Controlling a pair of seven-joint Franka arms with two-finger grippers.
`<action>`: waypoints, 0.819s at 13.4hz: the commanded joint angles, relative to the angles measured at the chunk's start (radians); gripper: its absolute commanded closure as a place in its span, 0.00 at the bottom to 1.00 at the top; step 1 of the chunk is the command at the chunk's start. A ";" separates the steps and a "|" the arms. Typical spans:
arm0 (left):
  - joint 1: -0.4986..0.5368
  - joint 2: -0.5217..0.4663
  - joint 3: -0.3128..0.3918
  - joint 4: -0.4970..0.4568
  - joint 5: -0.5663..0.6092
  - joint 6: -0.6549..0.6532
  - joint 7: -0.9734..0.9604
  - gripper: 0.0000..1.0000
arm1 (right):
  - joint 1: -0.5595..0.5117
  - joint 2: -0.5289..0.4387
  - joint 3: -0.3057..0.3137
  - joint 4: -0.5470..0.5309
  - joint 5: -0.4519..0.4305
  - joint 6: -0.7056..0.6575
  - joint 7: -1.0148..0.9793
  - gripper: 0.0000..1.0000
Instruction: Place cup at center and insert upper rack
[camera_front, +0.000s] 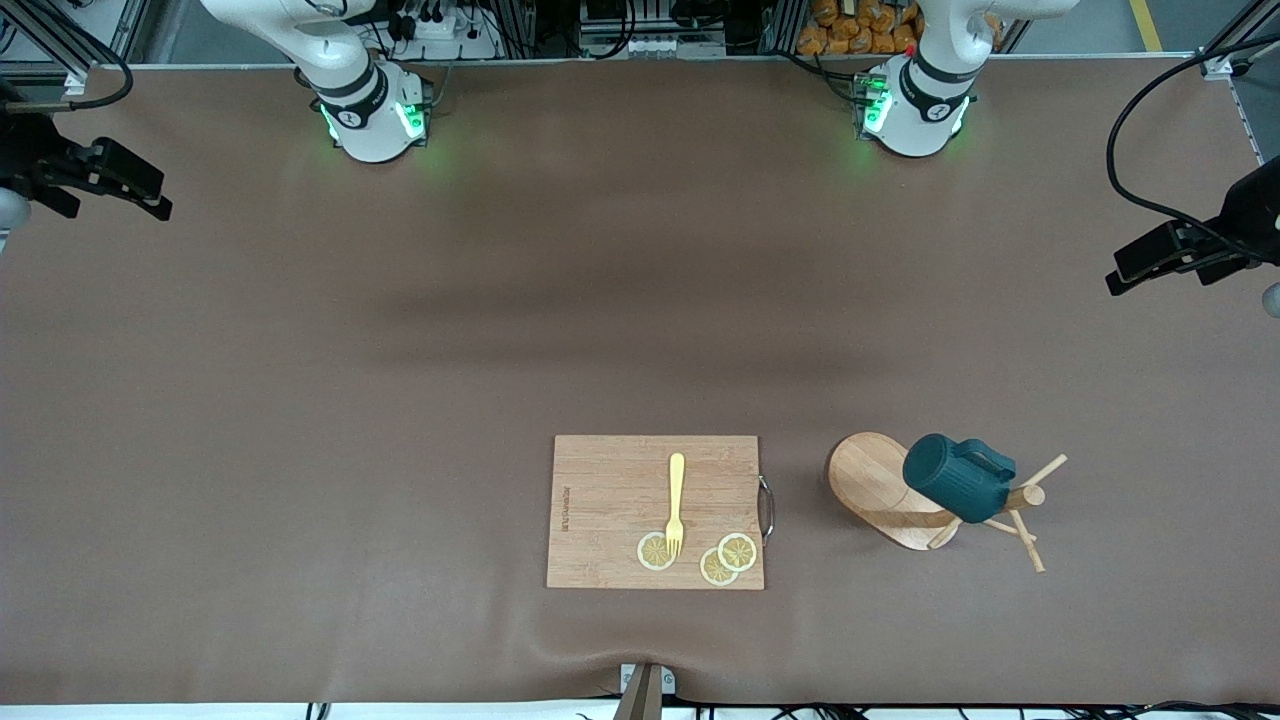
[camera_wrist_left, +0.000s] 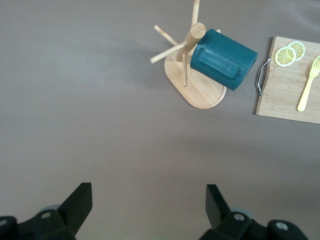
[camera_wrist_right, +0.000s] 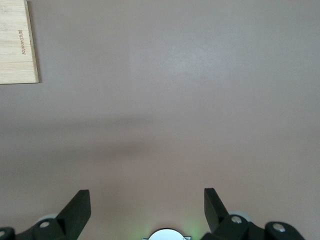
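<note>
Cup (camera_front: 956, 478) hangs on the wooden rack (camera_front: 905, 495), lower right of frame, not centre. Left gripper (camera_wrist_left: 145, 207) and right gripper (camera_wrist_right: 145, 207) wait with fingers spread, holding nothing.

Matt ribbed teal cup (camera_front: 957, 477) on a pale wooden rack (camera_front: 885, 490); grained wooden board (camera_front: 655, 511), metal handle (camera_front: 767, 508).

I see a wooden cutting board (camera_front: 655, 510) on the worktop (camera_front: 400, 400), carrying a yellow fork (camera_front: 676, 503) and what look like three lemon slices (camera_front: 738, 551).
</note>
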 joint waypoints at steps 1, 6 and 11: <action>-0.008 -0.056 0.013 -0.067 -0.002 0.032 0.013 0.00 | 0.012 -0.002 -0.005 0.005 -0.011 -0.001 0.010 0.00; 0.024 -0.102 0.001 -0.115 0.005 0.027 0.018 0.00 | 0.012 -0.001 -0.005 0.004 -0.011 0.002 0.000 0.00; 0.081 -0.114 -0.063 -0.128 0.030 0.027 0.027 0.00 | 0.006 0.005 -0.007 0.005 -0.011 0.002 0.000 0.00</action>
